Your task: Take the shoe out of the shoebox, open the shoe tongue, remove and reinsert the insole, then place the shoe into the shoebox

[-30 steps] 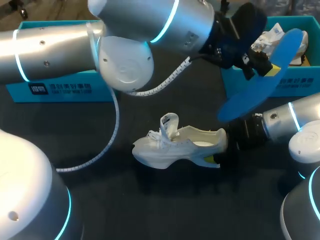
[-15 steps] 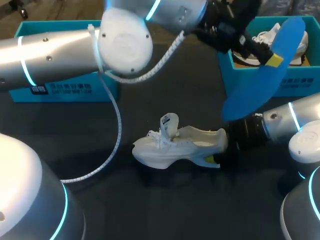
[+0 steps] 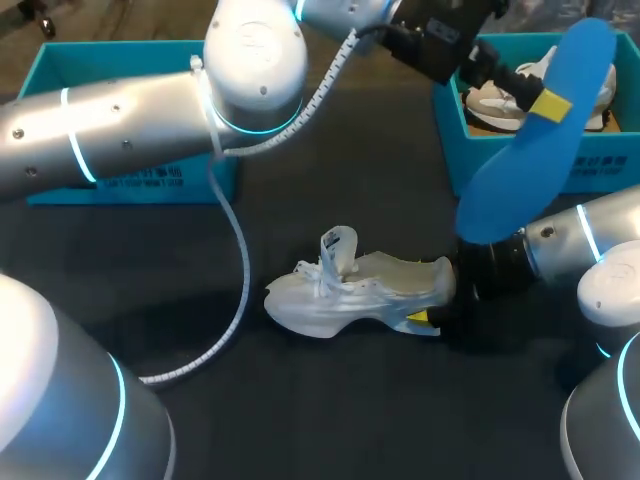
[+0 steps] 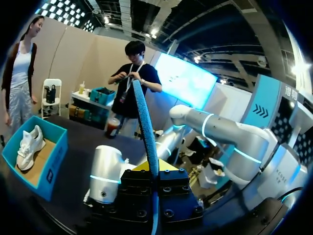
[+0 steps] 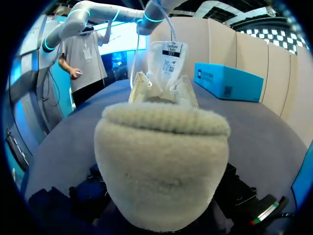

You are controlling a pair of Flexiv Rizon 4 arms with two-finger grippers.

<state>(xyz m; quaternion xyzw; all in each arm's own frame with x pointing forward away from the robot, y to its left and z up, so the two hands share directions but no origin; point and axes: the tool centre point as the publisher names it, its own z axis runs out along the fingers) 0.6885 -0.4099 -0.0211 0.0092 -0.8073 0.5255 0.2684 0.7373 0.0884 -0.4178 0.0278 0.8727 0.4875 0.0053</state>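
1. Left tool [image 3: 545,105]: clamped on the blue foam insole [image 3: 530,160], which it holds in the air above the near wall of the shoebox; the insole stands edge-on between the fingers in the wrist view.
2. Right tool [image 3: 432,305]: closed on the heel of the white lace-up shoe [image 3: 350,290].
3. Shoe: upright at the middle of the dark worktop [image 3: 330,400], tongue raised.
4. Teal cardboard shoebox [image 3: 610,165]: far right corner, with a second white shoe [image 3: 490,95] inside.
5. Teal cardboard box [image 3: 130,60]: far left corner.

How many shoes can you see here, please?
2. One white shoe lies on the table, heel in the right gripper; a second shoe sits in the right shoebox. More may hide behind the blue insole.
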